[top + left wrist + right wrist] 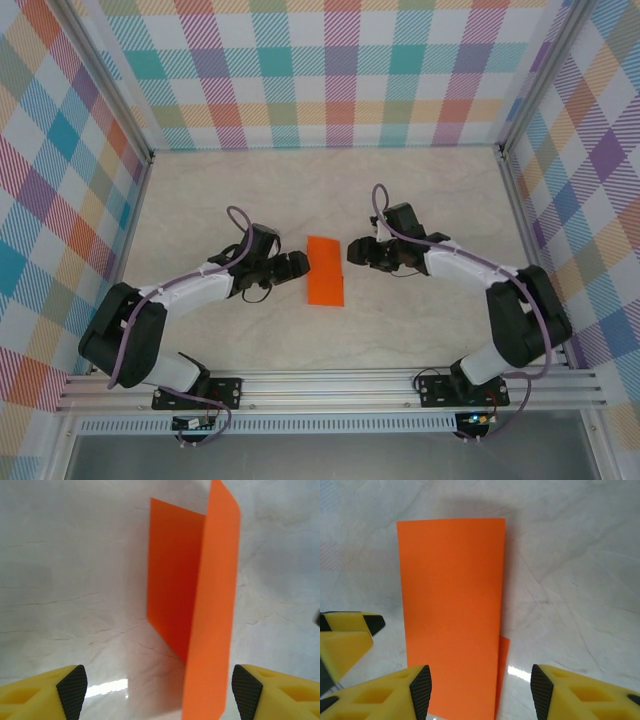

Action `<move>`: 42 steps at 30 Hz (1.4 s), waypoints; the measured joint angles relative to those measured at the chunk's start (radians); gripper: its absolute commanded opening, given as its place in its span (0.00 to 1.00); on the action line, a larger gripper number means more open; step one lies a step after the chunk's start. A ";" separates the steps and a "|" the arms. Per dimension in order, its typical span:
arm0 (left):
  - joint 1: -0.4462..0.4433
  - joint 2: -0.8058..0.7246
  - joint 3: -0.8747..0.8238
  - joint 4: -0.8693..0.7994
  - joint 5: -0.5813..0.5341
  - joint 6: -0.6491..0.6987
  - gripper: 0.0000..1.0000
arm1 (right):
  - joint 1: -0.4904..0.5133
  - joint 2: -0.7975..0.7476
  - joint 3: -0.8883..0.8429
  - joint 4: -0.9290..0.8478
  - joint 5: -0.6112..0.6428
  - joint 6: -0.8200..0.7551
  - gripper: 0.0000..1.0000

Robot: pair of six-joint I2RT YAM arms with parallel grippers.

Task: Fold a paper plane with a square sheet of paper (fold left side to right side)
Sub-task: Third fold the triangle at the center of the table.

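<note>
Sheet (326, 270) looks flat overhead, flap (215, 605) raised in left-wrist view; left gripper (160, 690) and right gripper (481, 689) gape empty.

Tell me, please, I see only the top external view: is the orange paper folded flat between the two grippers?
Observer: No. In the left wrist view the upper flap of the square sheet of paper stands raised off the lower layer.
Operator: Does the left gripper hold it?
Observer: No. The left gripper is open, its fingers wide on both sides of the flap.
Operator: Are the edges aligned?
Observer: Not fully. In the right wrist view a corner of the lower layer peeks out past the top layer, near the open right gripper.
</note>
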State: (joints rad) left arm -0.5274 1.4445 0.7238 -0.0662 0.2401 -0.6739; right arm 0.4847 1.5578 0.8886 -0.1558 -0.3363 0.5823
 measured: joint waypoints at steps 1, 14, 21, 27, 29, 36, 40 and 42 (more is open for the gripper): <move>0.000 0.012 0.000 0.027 0.014 -0.009 0.79 | 0.000 0.030 0.016 0.019 -0.015 0.008 0.55; 0.000 0.197 0.016 0.240 0.119 -0.079 0.48 | 0.033 0.112 0.064 0.111 -0.048 0.027 0.57; 0.000 0.239 0.040 0.272 0.131 -0.100 0.22 | 0.055 0.061 0.004 0.110 -0.010 -0.032 0.60; 0.000 0.243 0.048 0.282 0.138 -0.119 0.09 | 0.161 -0.093 -0.126 0.111 0.095 -0.164 0.70; 0.000 0.243 0.048 0.281 0.138 -0.123 0.08 | 0.232 -0.152 -0.167 0.111 0.150 -0.223 0.74; 0.000 0.243 0.048 0.279 0.138 -0.125 0.06 | 0.545 -0.273 -0.262 0.119 0.424 -0.467 0.84; 0.000 0.243 0.048 0.279 0.138 -0.126 0.05 | 0.648 -0.235 -0.257 0.124 0.571 -0.578 0.85; 0.000 0.243 0.048 0.279 0.138 -0.126 0.05 | 0.687 -0.176 -0.238 0.127 0.637 -0.629 0.85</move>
State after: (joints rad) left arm -0.5274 1.6878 0.7715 0.2127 0.3782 -0.8001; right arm 1.1717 1.3819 0.6510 -0.0284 0.3008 -0.0471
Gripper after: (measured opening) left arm 0.059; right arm 0.845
